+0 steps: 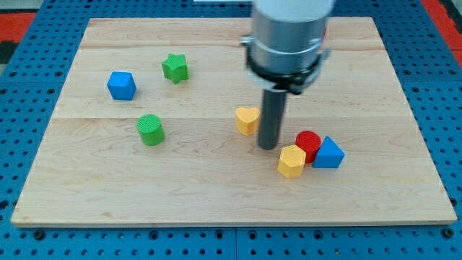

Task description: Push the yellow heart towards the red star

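The yellow heart (247, 120) lies near the middle of the wooden board (94, 180). My tip (268, 147) rests on the board just to the heart's right and slightly below it, close to it; I cannot tell if they touch. No red star shows clearly. The arm's grey body (289, 36) hides the board's top middle, and only a thin reddish sliver (326, 32) peeks out at the body's right edge.
A red cylinder (308, 144), a yellow hexagon (291, 161) and a blue triangular block (329, 153) cluster just right of and below my tip. A green cylinder (151, 129), a blue cube (121, 85) and a green star (175, 68) lie on the left half.
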